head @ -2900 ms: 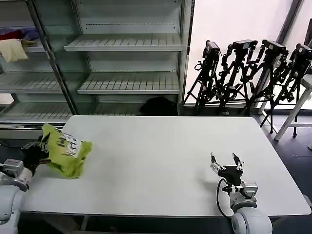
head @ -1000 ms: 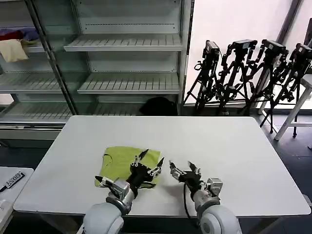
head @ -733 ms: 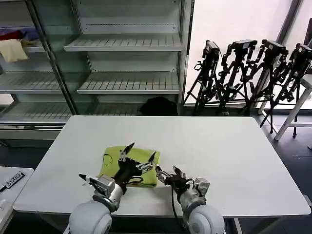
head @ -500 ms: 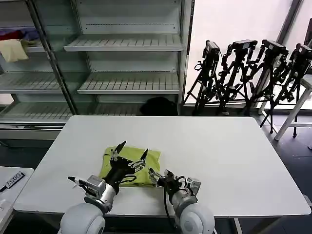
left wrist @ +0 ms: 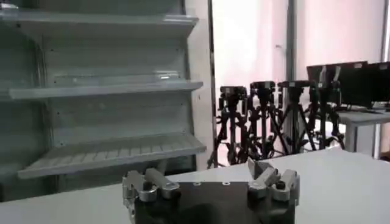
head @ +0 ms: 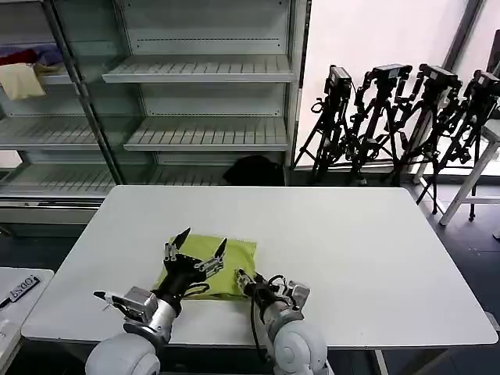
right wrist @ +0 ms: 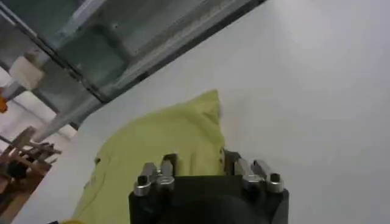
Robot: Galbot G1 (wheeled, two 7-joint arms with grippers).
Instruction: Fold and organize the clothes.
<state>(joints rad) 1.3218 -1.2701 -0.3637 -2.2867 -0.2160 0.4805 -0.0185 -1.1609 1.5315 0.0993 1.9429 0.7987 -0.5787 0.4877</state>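
The lime T-shirt (head: pixel 211 262) was seen folded on the white table (head: pixel 351 250), near its front edge. Left gripper (head: pixel 195 247) was spread wide above it; right gripper (head: pixel 254 281), also parted, was beside its edge. Empty shelving (head: pixel 203 101) and tripods (head: pixel 398 117) were noted behind.

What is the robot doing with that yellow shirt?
It's tidying a lime-green T-shirt lying folded on the white table. The left gripper hovers above the shirt with its fingers spread open. The right gripper sits low at the shirt's near right edge, fingers open too. Neither one is holding the shirt.
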